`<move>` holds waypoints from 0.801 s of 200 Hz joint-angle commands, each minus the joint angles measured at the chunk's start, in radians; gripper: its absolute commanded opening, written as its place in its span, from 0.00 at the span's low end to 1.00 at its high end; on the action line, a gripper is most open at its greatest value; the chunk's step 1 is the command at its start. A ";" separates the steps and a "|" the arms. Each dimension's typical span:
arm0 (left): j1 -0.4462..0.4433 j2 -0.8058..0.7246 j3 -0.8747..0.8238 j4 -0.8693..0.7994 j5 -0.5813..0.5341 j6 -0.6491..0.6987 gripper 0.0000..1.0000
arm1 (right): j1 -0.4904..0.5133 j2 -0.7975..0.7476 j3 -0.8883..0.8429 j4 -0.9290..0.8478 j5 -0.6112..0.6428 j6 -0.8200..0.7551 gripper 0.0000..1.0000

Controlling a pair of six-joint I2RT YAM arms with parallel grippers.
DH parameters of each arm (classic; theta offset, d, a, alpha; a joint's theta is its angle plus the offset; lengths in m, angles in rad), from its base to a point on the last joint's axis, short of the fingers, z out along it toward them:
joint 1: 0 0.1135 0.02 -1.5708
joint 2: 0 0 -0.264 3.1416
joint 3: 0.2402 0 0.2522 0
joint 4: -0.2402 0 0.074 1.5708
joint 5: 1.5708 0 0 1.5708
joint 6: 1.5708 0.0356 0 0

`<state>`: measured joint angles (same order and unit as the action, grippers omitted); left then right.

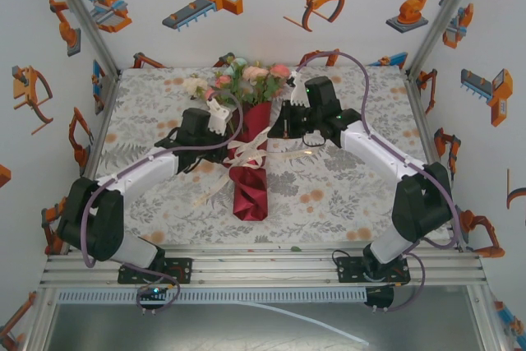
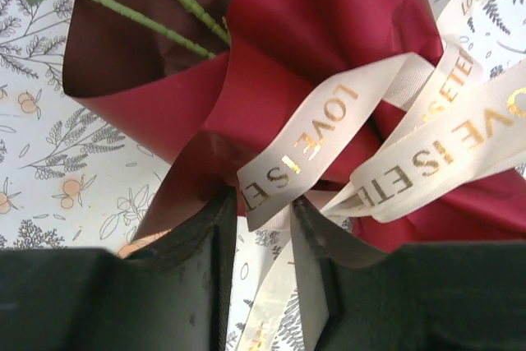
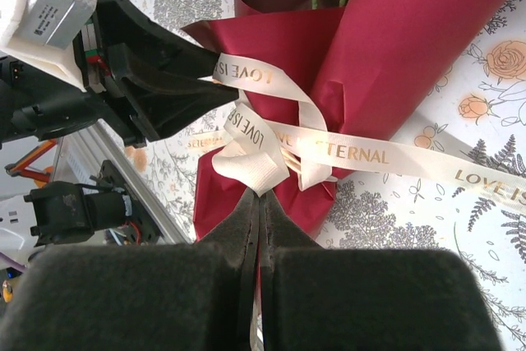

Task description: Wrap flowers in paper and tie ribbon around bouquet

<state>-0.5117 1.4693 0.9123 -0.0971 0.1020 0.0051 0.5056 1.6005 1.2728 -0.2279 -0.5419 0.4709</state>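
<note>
Top external view, one lot: bouquet (image 1: 249, 145) lying on the tablecloth (image 1: 345, 195), flowers (image 1: 246, 78) crowding out of the wide far end of the paper (image 1: 248, 191), whose near end narrows to a blunt tip. Paper: matte burgundy sheet rolled to a cone, creased where it is cinched, its mouth flaring open around thin green stems (image 2: 156, 10). Ribbon (image 1: 245, 152): cream woven band, soft, gold lettering, wound across the paper's waist, with loops and loose tails spilling to either side of the paper. Left gripper (image 2: 265, 203): at the paper's left flank, black fingers a little apart, a ribbon strand running loose through the gap with tablecloth showing beside it. By my reading it is released and placed to take a fresh hold. Right gripper (image 3: 261, 196): at the paper's right flank, padded fingers pressed together on a folded loop of ribbon, pinching it just clear of the paper. This most likely holds the band taut at the waist so the wrap cannot spring open while the knot is worked. Judgement: wrapping done, tying in hand. The band is slippery and the paper springy, so slack is the risk.
</note>
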 commanded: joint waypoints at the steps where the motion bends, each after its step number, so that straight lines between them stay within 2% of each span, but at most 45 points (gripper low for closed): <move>1: -0.003 0.004 0.039 0.008 0.009 0.024 0.25 | 0.005 0.002 0.033 -0.002 -0.017 -0.011 0.00; 40: -0.003 -0.046 0.065 -0.059 -0.042 -0.049 0.00 | 0.005 -0.006 0.028 -0.009 -0.010 -0.015 0.00; 56: -0.002 -0.089 0.072 -0.095 -0.056 -0.111 0.00 | 0.007 -0.007 0.025 -0.004 -0.016 -0.011 0.00; 83: -0.004 -0.163 0.053 -0.093 0.042 -0.210 0.00 | 0.025 0.008 0.030 0.014 -0.027 0.001 0.00; 105: -0.003 -0.201 0.021 -0.071 0.074 -0.260 0.02 | 0.030 0.022 0.039 0.042 -0.034 0.023 0.00; 139: -0.003 -0.216 0.028 -0.153 0.004 -0.269 0.02 | 0.031 0.052 0.069 0.041 0.008 0.067 0.00; 160: -0.004 -0.229 0.037 -0.182 -0.003 -0.273 0.02 | 0.031 0.085 0.099 0.043 0.009 0.112 0.00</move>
<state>-0.5117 1.2682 0.9421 -0.2146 0.1181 -0.2344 0.5343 1.6493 1.3136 -0.2111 -0.5480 0.5163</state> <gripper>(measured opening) 0.017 0.003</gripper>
